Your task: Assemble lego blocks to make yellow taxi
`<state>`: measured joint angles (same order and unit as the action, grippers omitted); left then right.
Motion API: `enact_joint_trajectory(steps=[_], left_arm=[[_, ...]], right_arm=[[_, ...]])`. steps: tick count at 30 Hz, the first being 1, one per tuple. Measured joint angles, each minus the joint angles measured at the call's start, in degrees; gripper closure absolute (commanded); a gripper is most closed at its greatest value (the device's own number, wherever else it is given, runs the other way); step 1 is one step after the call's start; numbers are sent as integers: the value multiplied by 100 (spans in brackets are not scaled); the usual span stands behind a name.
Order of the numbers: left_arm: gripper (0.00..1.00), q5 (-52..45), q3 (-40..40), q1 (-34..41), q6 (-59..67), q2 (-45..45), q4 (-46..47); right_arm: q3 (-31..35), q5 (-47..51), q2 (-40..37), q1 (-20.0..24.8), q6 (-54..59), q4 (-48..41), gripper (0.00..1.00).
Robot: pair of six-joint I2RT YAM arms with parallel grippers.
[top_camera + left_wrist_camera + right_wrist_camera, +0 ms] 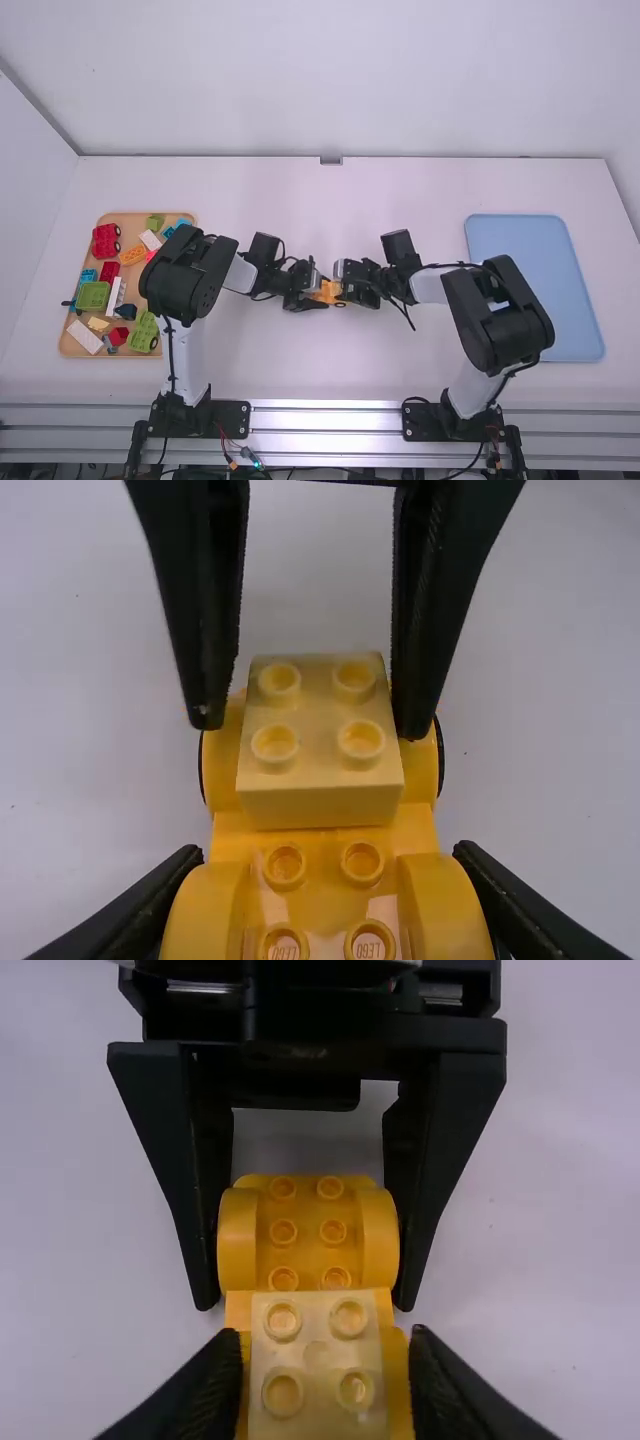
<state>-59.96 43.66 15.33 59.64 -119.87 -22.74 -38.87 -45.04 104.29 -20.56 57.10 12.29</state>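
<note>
Two fingers of the black left gripper point(316, 297) close around the orange-yellow plastic car base point(325, 900), pressing its rounded fenders. The black right gripper point(347, 288) is slightly parted, its fingers astride the pale yellow four-stud block point(320, 806), a sliver of space beside one tip. That block sits on the base at the end toward the right arm, above the black-rimmed wheels point(441, 760). Farther out on the white table point(290, 370), a tan tray point(110, 354) of mixed colourful bricks point(93, 296) lies left, a light-blue rectangular tray point(535, 290) right.
</note>
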Motion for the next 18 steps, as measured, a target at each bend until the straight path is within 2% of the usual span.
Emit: enact_joint_trajectory(steps=[1, 4, 6, 7, 8, 9, 13, 18], left_arm=[[76, 0, 0, 0, 0, 0, 0], [77, 0, 0, 0, -2, 0, 0], [77, 0, 0, 0, -4, 0, -11], [77, 0, 0, 0, -7, 0, -13], [77, 0, 0, 2, -4, 0, -13], [77, 0, 0, 2, -7, 0, -13], [78, 2, 0, 0, -4, 0, -15], [79, 2, 0, 0, -7, 0, -11]], right_arm=[[0, -98, 0, 24, -20, 59, 37], [-24, -407, 0, 131, -15, 42, 40], [-63, -719, 0, 286, -7, 52, 64], [-96, -929, 0, 393, -13, 66, 89], [-105, -970, 0, 411, -11, 61, 97], [-133, -1088, -2, 479, -15, 59, 100], [-168, -1025, -7, 461, -39, -162, 100], [-168, -365, -4, 63, -133, -385, 100]])
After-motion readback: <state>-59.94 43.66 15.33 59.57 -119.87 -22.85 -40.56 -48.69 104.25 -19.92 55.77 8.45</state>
